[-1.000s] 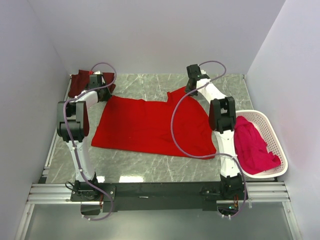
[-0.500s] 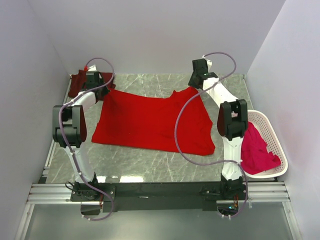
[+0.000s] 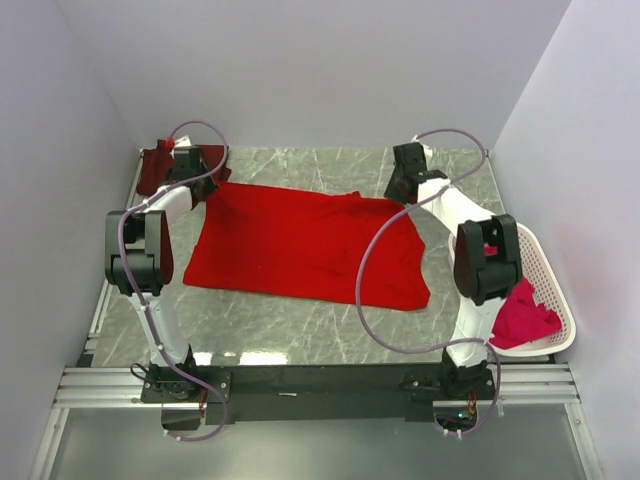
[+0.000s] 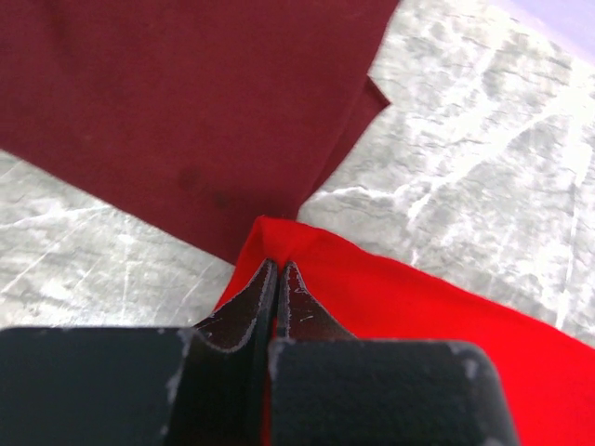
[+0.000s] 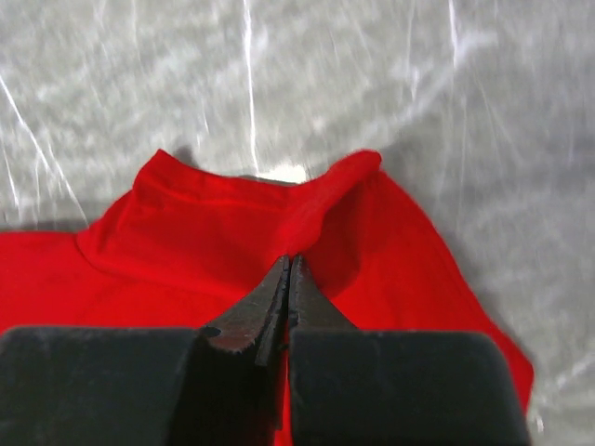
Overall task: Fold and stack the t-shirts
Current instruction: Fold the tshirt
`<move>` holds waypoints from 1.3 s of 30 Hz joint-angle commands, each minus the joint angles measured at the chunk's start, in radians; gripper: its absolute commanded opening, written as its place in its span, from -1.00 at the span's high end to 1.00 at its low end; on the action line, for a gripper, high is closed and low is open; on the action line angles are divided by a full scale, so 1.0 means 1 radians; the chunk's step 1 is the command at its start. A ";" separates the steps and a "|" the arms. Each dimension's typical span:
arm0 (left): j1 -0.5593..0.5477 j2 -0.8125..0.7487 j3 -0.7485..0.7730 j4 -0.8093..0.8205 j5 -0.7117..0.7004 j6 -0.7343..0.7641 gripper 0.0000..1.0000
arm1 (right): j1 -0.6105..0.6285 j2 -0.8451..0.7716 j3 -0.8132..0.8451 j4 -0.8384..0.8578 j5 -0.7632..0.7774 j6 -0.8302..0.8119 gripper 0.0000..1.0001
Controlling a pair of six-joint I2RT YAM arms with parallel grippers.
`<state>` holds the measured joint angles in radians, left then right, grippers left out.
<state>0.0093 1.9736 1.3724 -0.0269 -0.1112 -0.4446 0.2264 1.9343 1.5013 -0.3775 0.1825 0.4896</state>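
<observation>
The task was at an early stage, by my reading; the maroon t-shirt (image 3: 152,168) lay at the far left corner of the bench (image 3: 300,322), flat and with layered edges in the left wrist view, so it looked already folded. The red t-shirt (image 3: 300,245) was spread in the middle of the bench, not yet folded; the pinkish-red t-shirt (image 3: 525,320) sat crumpled in the basket (image 3: 558,290) at the right, untouched. That left one shirt to fold and stack, and at least one more to fetch.

The left gripper (image 4: 277,269) was closed on the red t-shirt's far left corner, just beside the maroon cloth; the right gripper (image 5: 290,265) was pinched shut on its far right edge, near a raised fold of cloth.

Against the earlier frames, both arms had drawn the ends of that far edge apart — the bunched peak near the middle had flattened out, and the right arm had swung outward, hiding more of the basket.
</observation>
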 commanded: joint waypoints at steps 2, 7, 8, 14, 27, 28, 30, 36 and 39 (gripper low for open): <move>-0.002 -0.058 -0.013 -0.016 -0.088 -0.039 0.99 | 0.005 -0.147 -0.102 0.074 -0.008 0.029 1.00; -0.002 -0.065 -0.015 -0.054 -0.133 -0.055 0.99 | 0.024 -0.254 -0.229 0.092 -0.015 0.052 1.00; -0.002 -0.070 -0.025 -0.054 -0.130 -0.055 0.99 | 0.024 -0.280 -0.245 0.092 -0.014 0.055 1.00; 0.000 -0.113 -0.064 -0.057 -0.150 -0.071 0.99 | 0.042 -0.396 -0.375 0.091 -0.011 0.081 1.00; -0.002 -0.217 -0.199 -0.113 -0.197 -0.160 0.99 | 0.094 -0.569 -0.582 0.075 0.021 0.122 1.00; -0.002 -0.222 -0.206 -0.116 -0.197 -0.173 0.99 | 0.094 -0.586 -0.595 0.072 0.023 0.124 1.00; -0.002 -0.237 -0.231 -0.120 -0.191 -0.186 0.99 | 0.097 -0.601 -0.607 0.062 0.029 0.125 1.00; -0.002 -0.289 -0.299 -0.119 -0.189 -0.238 0.99 | 0.114 -0.652 -0.667 0.061 0.020 0.136 1.00; -0.002 -0.312 -0.328 -0.113 -0.189 -0.253 0.99 | 0.134 -0.667 -0.690 0.060 0.028 0.145 1.00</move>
<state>0.0086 1.7218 1.0599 -0.1555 -0.2752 -0.6598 0.3424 1.3067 0.8280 -0.3244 0.1761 0.6182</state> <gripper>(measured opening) 0.034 0.008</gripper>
